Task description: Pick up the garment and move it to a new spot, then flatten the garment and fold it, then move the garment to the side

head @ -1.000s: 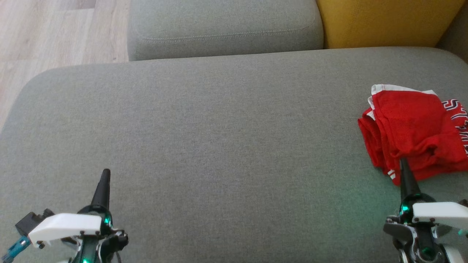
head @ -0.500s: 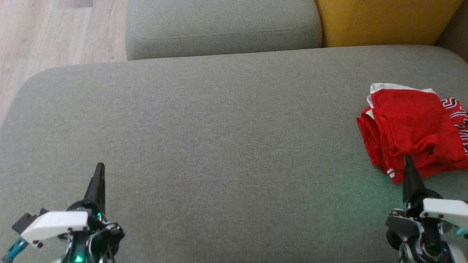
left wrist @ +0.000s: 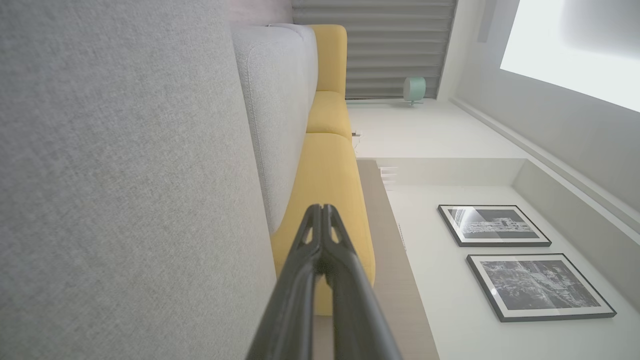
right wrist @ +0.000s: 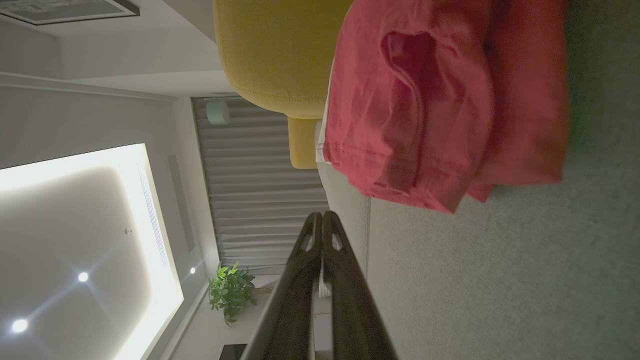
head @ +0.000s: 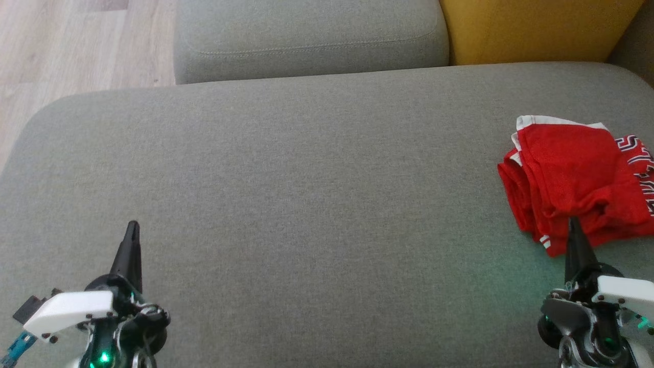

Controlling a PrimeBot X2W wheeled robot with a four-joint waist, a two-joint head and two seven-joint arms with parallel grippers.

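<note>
Now, at the far right of the grey sofa seat [head: 306,179]: red garment [head: 572,174], folded over into a thick, rumpled bundle. White trim along its far edge, black-and-white lettering on the part nearest the right border of the head view. Lying on the seat fabric, clear of the cushions behind.

Right hand [head: 573,221] low in the right corner of the head view, fingers pressed together into one dark point, gripping nothing. Tip overlapping the near hem of the bundle as seen from the head camera. From the right wrist camera, right hand [right wrist: 322,215] just short of the red garment [right wrist: 440,110], with a narrow gap between tip and hem: near, but apart.

Left hand [head: 133,226] at the lower left, well apart from the bundle, likewise closed tight and empty, over bare seat. No contact with the fabric. From the left wrist camera, left hand [left wrist: 322,207] with both fingers meeting at the tip, pointing along the sofa towards the yellow upholstery.

Behind the seat: grey back cushion [head: 306,41], with a yellow cushion [head: 536,30] just beside it on the right. Pale wooden floor [head: 76,46] off the left end of the sofa.

Further off, from the wrist cameras: two framed prints [left wrist: 495,226] side by side on a pale wall, a potted plant [right wrist: 231,292] and a long grey curtain [right wrist: 260,165].
</note>
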